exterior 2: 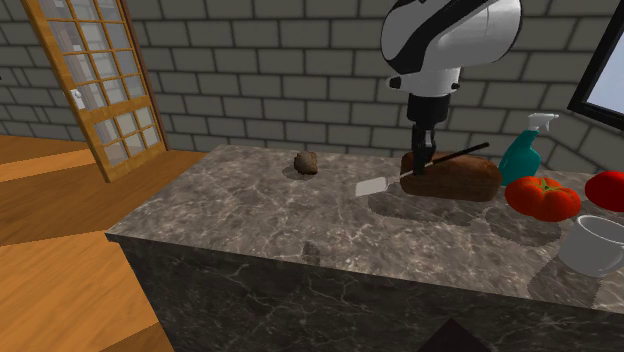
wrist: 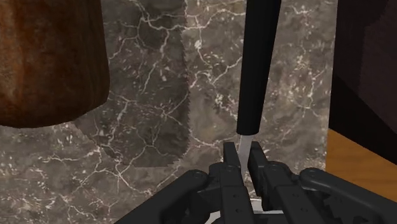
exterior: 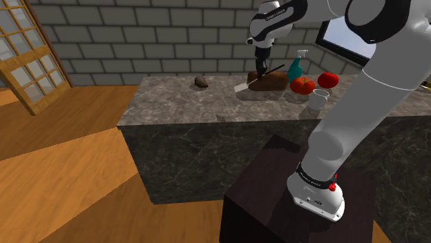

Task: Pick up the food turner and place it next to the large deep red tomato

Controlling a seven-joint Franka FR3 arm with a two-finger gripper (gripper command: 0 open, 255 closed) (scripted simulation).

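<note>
My black gripper [exterior 2: 425, 165] is shut on the food turner [exterior 2: 400, 177], which hangs tilted a little above the marble counter [exterior 2: 230, 215]. Its silver blade [exterior 2: 372, 187] points toward the second exterior view's left, and its black handle [exterior 2: 470, 151] rises to the right. In the wrist view the fingertips [wrist: 231, 158] clasp the thin metal shank just below the black handle [wrist: 257, 63]. In the shoulder view the gripper [exterior: 262, 72] hovers in front of the brown loaf [exterior: 273, 81]. A deep red tomato [exterior: 328, 79] lies farther right, next to an orange-red tomato [exterior: 302, 85].
The brown loaf [exterior 2: 455, 178] lies right behind the turner. A teal spray bottle [exterior 2: 525, 155] stands by the tomatoes [exterior 2: 541, 197], and a white mug [exterior 2: 597, 245] sits in front of them. A small brown lump [exterior 2: 306, 162] rests on the counter's left part.
</note>
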